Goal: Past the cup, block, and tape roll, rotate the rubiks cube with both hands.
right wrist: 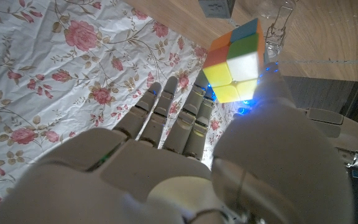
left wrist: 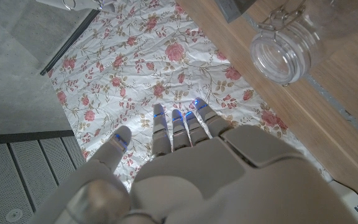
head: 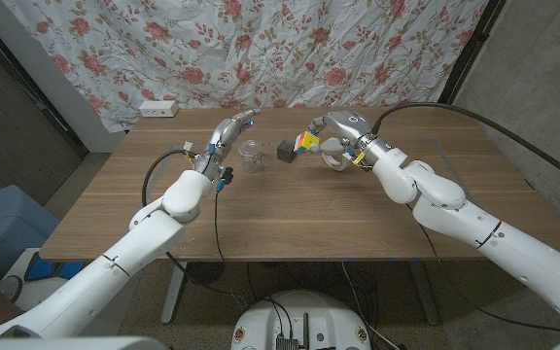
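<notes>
Head view first: the brown wooden table [head: 163, 204] takes up the middle, with a floral rose-print curtain [head: 261, 49] hanging behind it; the small clear glass jar-style cup [head: 251, 155] sits at about 12 o'clock on the tabletop, the dark grey cube-shaped block [head: 286, 151] is just beside it toward 3 o'clock, and the pale tape roll [head: 336, 160] lies a bit further the same way, partly hidden under the right arm; the right hand [head: 327, 137] is up over the far side of the table, holding the multicoloured rubiks cube [head: 308, 140] off the surface, just beside the block; the left hand [head: 229, 129] hovers at roughly 11 o'clock from the cup, fingers stretched out and holding nothing; a white power strip [head: 157, 109] lies at the table's far left corner.

Left wrist view: the left hand [left wrist: 185, 168] has its fingers spread straight, nothing in them, curtain beyond; the cup [left wrist: 288, 50] with its wire clasp shows near the table edge.

Right wrist view: the right hand [right wrist: 185, 168] pinches the rubiks cube [right wrist: 236, 61] at the thumb side, the other fingers extended; yellow, white, orange, green and blue stickers are visible.
</notes>
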### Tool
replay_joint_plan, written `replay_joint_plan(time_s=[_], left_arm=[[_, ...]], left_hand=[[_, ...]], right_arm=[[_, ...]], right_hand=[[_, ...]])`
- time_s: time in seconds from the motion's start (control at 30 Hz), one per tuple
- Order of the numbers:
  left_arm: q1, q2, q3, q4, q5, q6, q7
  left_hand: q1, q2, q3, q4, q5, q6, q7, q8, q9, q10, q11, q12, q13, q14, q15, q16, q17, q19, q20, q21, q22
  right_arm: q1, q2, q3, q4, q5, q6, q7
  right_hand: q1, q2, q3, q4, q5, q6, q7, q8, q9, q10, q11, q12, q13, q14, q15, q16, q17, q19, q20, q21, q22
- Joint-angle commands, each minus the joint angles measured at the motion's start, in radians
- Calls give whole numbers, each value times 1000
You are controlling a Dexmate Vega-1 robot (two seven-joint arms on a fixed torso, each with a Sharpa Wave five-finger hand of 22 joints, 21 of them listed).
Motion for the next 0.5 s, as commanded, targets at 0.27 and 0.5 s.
replay_joint_plan(time_s=[0.27, 0.5], left_arm=[[-15, -78, -25, 139, -85, -126, 1], [-11, -93, -32, 162, -90, -130, 28]], left_hand=[[13, 72, 1, -12, 6, -9, 5, 8, 2, 0, 4, -1, 4, 4, 7, 0, 0, 8, 4, 2, 3], [14, 73, 3, -15, 6, -9, 7, 10, 1, 0, 6, -1, 3, 5, 9, 0, 0, 9, 6, 2, 3]], right_arm=[[80, -19, -24, -29, 6, 2, 249], [120, -9, -50, -22, -9, -18, 347]], right_hand=[[68, 79, 1, -1, 7, 87, -90, -3, 6, -6, -1, 2, 4, -6, -145, -7, -1, -6, 9, -2, 2], [57, 76, -2, 2, 7, 78, -90, -12, 2, -11, -1, -1, 4, -15, -139, -18, -6, -17, 16, -4, 2]])
